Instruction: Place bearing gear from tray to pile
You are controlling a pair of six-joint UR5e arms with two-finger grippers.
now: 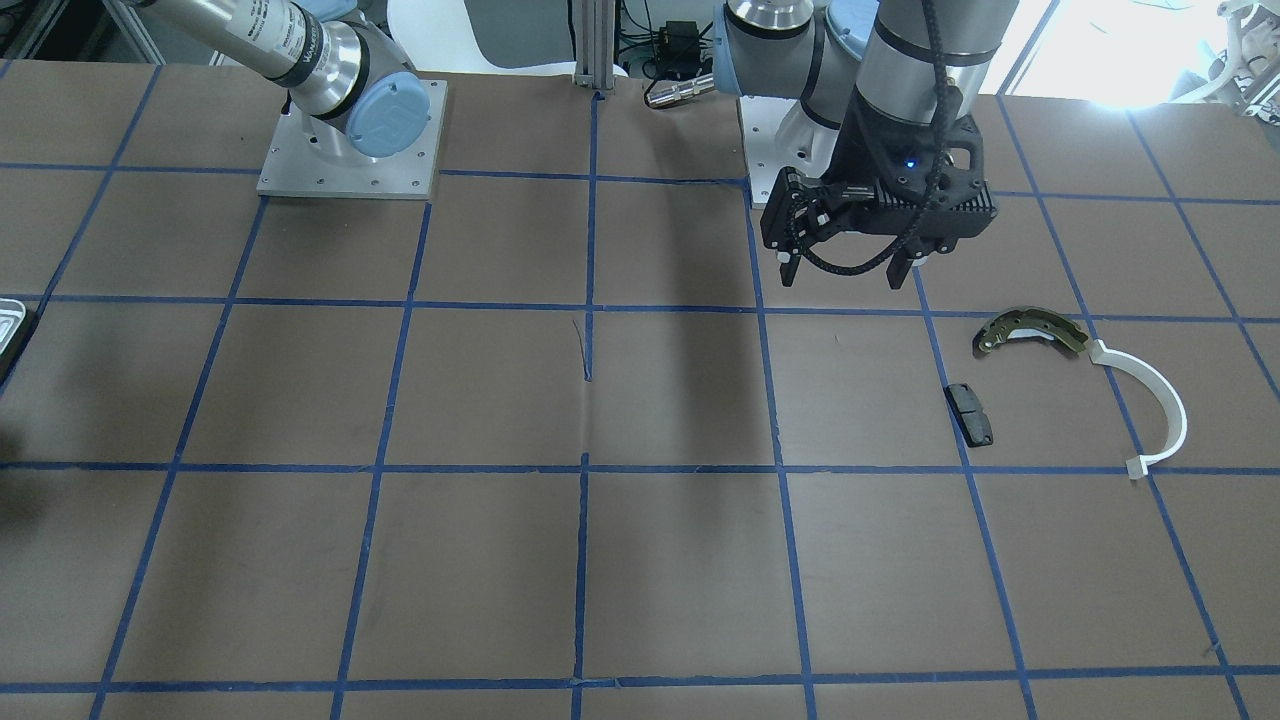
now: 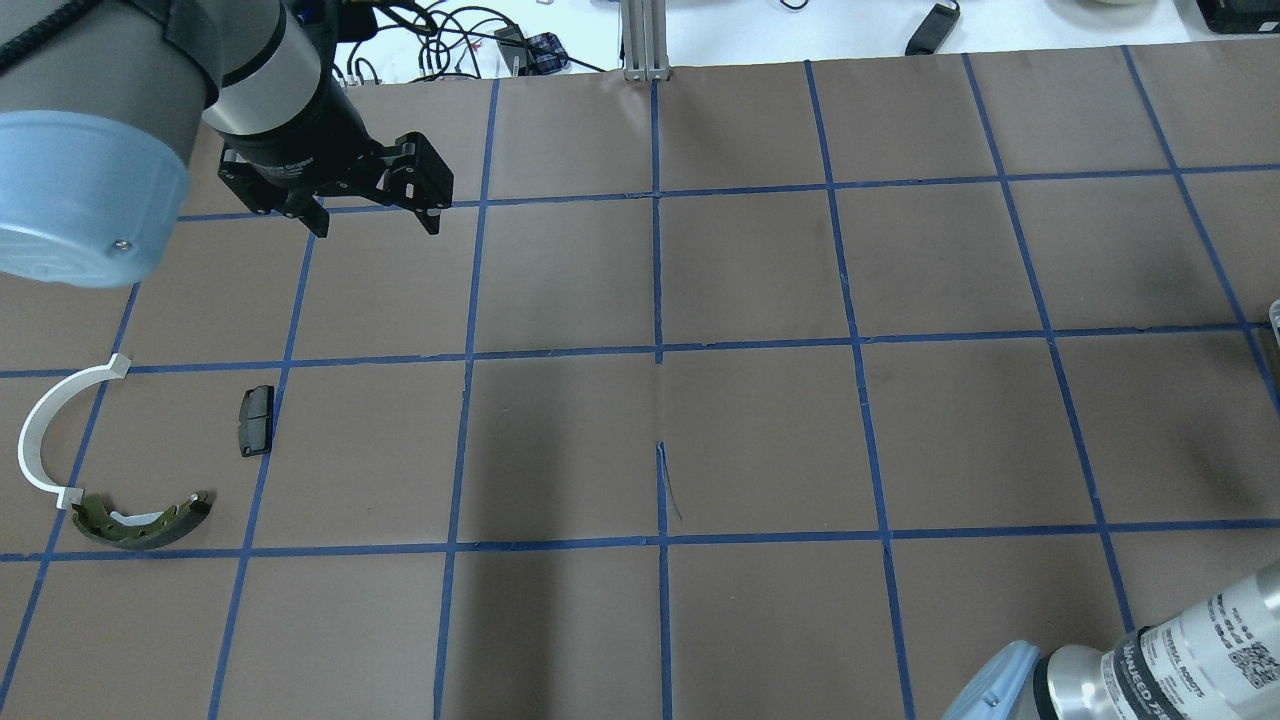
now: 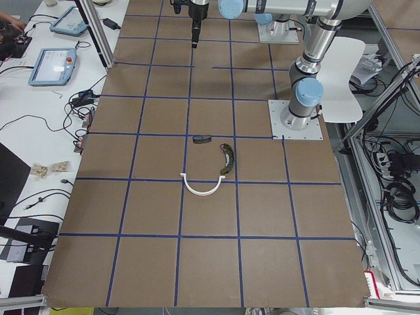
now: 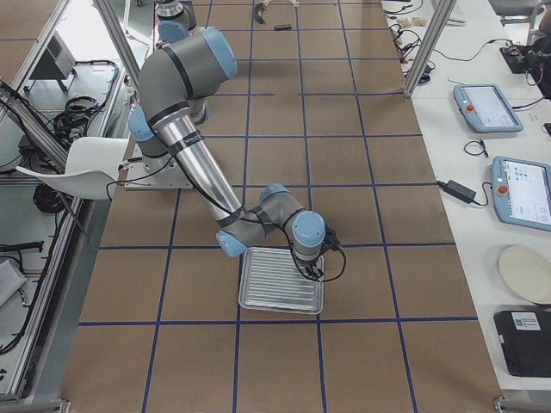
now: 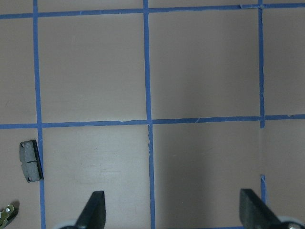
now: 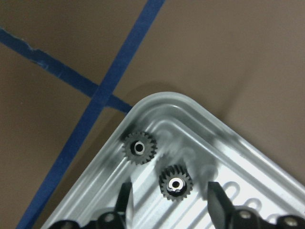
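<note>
Two small dark bearing gears lie in a corner of the silvery tray (image 6: pixel 190 107), one (image 6: pixel 176 182) nearer me and one (image 6: pixel 139 148) by the rim. My right gripper (image 6: pixel 170 202) is open just above the tray, its fingers on either side of the nearer gear and apart from it. The right side view shows it over the tray (image 4: pixel 280 280). The pile lies far off: brake shoe (image 1: pixel 1030 330), white arc (image 1: pixel 1160 400), black pad (image 1: pixel 970 413). My left gripper (image 1: pixel 845 270) hangs open and empty above the table beside the pile; its wrist view shows the pad (image 5: pixel 30 161).
Brown table with a blue tape grid. The tray's edge shows at the table's end in the front view (image 1: pixel 12 335). Arm base plates (image 1: pixel 350 140) stand at the robot's side. Tablets and cables lie on side benches beyond the table.
</note>
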